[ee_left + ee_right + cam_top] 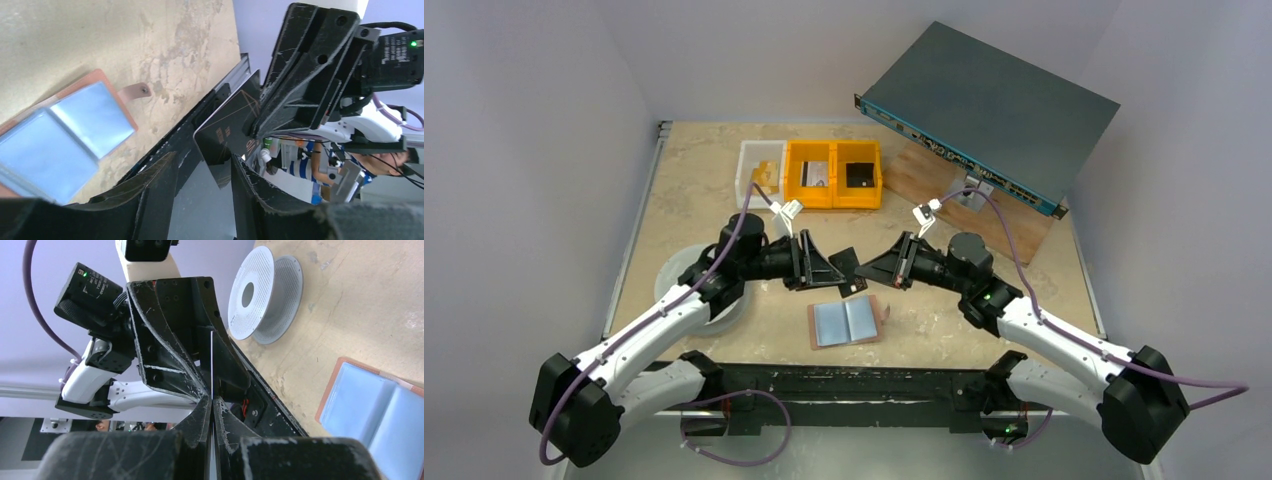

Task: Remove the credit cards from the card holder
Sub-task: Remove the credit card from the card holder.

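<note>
Between the right gripper's (212, 405) pressed-together fingers sits a dark credit card (225, 132). The left gripper (204, 159) straddles its free end, jaws apart, gripping nothing. Below both, the card holder (849, 322) lies open on the table (704, 200). The left should clamp the card squarely before the right releases, or the card may drop.

No text can be read in any view. Gold lettering and lines are seen on the dark card (226, 131) but are blurred past reading. White print is seen on a label (396, 50) on the opposite arm's housing, too small to be resolved. Marks along the front edge of the rack unit (989, 105) are likewise not resolved.
</note>
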Motion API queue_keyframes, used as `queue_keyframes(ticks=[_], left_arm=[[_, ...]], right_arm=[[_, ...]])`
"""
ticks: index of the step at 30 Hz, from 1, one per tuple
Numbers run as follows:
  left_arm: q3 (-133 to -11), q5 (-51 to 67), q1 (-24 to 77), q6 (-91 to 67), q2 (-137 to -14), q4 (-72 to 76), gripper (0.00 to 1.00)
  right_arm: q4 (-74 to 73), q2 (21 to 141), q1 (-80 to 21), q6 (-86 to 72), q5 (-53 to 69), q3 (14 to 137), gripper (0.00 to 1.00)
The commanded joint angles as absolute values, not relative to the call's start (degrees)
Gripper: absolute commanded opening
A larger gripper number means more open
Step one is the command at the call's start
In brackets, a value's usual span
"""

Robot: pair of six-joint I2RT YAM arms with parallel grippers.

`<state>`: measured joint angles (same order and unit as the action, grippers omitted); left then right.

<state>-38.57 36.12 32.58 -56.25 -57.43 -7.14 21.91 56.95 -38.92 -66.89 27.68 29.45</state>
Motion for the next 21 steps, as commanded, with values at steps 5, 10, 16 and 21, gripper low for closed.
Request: queue_keyframes(ticks=[5,10,16,21], left_arm=[[-37.7,41.4,32.2,-63.2,-60.2,8.3,0.26],[-38.3,40.8,32.2,-63.4,-61.6,8.4,0.00],[-46.8,30.4,32.1,-55.9,-65.2,-7.2,0.00],[-57.3,22.0,29.9,-53.1,-74.4,-9.9,0.00]], right_arm=[[25.3,56.8,-38.6,-67.9,29.7,30.1,0.00],[19.3,56.3,-38.6,-64.3,26.9,31.3,0.14],[-4.1,52.5,-38.6,-54.5,14.2,39.5,0.73],[-15.5,48.7,-38.6,-50.6,6.6,44.0,0.88]])
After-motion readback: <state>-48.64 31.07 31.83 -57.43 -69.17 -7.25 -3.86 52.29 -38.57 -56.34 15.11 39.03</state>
